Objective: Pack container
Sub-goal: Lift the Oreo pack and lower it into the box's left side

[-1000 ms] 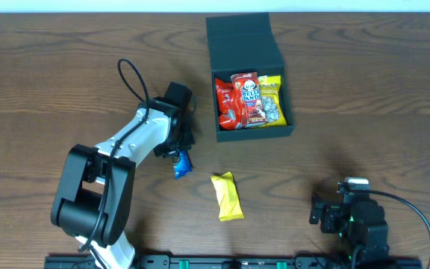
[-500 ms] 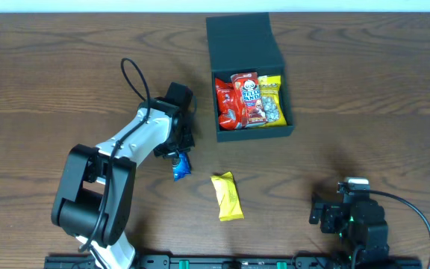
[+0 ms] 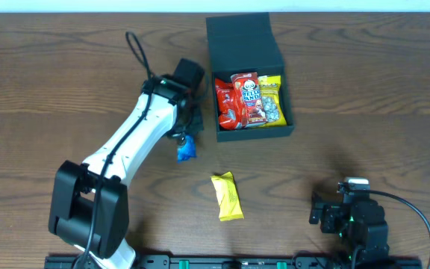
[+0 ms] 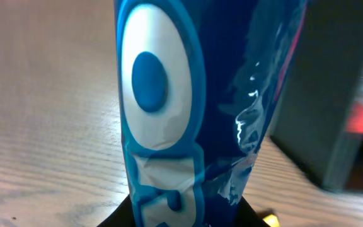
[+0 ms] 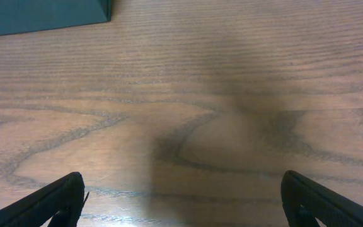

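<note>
Overhead: your left gripper pinches a blue packet, long axis reaching up toward the wrist camera. The container sits just to its right, lid open, partly filled. A yellow packet lies on the worktop, off the path.
Left wrist: the packet fills the view, container wall at right.
Right wrist: your right gripper is spread, empty, farther off.

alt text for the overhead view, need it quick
The left gripper holds a blue packet just left of an open dark container that has red and yellow snack packets inside. A yellow packet lies on the wooden table nearer the robot, and the right arm sits at bottom right.
</note>
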Robot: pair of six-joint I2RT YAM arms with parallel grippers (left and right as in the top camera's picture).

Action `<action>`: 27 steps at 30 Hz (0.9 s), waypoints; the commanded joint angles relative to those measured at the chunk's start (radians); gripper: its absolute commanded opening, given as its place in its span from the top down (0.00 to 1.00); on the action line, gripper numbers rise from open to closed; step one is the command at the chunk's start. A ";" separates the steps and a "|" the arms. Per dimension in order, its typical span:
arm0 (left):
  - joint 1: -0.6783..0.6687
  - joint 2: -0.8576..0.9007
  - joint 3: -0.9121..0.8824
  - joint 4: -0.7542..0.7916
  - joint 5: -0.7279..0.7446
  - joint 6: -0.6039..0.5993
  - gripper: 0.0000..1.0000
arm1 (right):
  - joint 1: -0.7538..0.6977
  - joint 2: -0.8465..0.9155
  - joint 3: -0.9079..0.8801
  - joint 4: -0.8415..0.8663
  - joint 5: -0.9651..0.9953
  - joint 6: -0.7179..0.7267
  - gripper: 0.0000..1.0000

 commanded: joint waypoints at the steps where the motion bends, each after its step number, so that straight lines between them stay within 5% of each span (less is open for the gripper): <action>1: -0.054 -0.029 0.101 -0.028 -0.061 0.042 0.80 | -0.016 -0.008 -0.011 -0.006 -0.003 -0.008 0.01; 14: -0.137 0.189 0.473 -0.109 -0.074 0.074 0.79 | -0.016 -0.008 -0.011 -0.006 -0.003 -0.008 0.01; 27: -0.138 0.354 0.545 -0.058 0.023 0.020 0.80 | -0.016 -0.008 -0.011 -0.006 -0.003 -0.008 0.01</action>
